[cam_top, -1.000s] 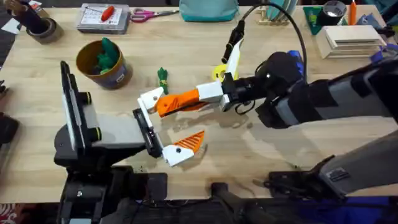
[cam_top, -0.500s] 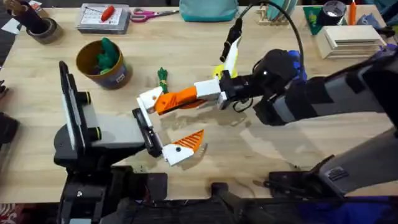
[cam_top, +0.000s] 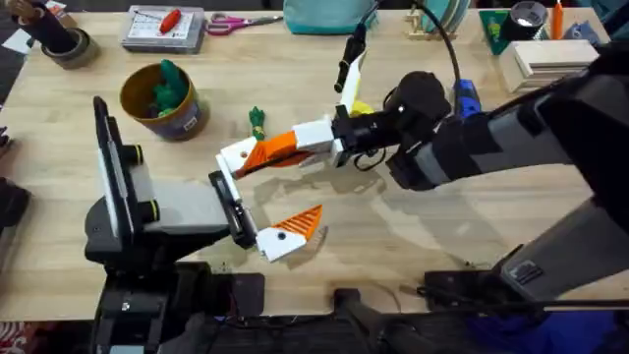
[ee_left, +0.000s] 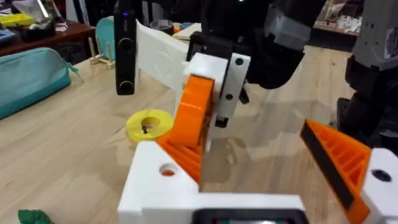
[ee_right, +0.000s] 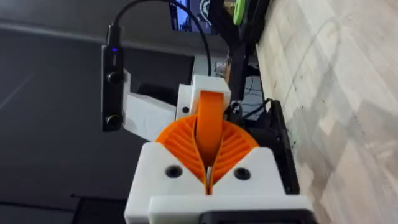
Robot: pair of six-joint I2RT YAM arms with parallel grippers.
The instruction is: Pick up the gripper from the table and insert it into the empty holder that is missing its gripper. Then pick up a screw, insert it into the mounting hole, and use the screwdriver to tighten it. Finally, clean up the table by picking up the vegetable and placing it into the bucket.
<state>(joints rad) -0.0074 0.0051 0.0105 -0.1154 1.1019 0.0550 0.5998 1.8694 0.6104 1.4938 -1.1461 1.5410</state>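
Observation:
My right gripper (cam_top: 273,150) is shut on the gripper (ee_right: 209,121), a small orange wedge. Its tip rests against the bare white holder (cam_top: 237,156) on my left arm's farther side. In the left wrist view the orange wedge (ee_left: 194,115) stands tilted above that holder (ee_left: 163,182). My left gripper (cam_top: 268,193) is open, with an orange ribbed finger (cam_top: 299,223) on its nearer side. The vegetable (cam_top: 257,122) lies just beyond the holder. The bucket (cam_top: 187,116) stands at the far left with green pieces inside. The blue screwdriver (cam_top: 465,97) peeks out behind my right arm.
A flat yellow ring (ee_left: 149,122) lies beside the right gripper. At the back edge are a clear parts box (cam_top: 162,28), scissors (cam_top: 236,21), a teal pouch (cam_top: 329,15) and a tape roll (cam_top: 61,41). White boxes (cam_top: 550,59) sit at the back right.
My right arm has swung toward the far left, tilting the orange wedge while its tip stays at the holder. The blue screwdriver has come further into view. The left arm has not moved.

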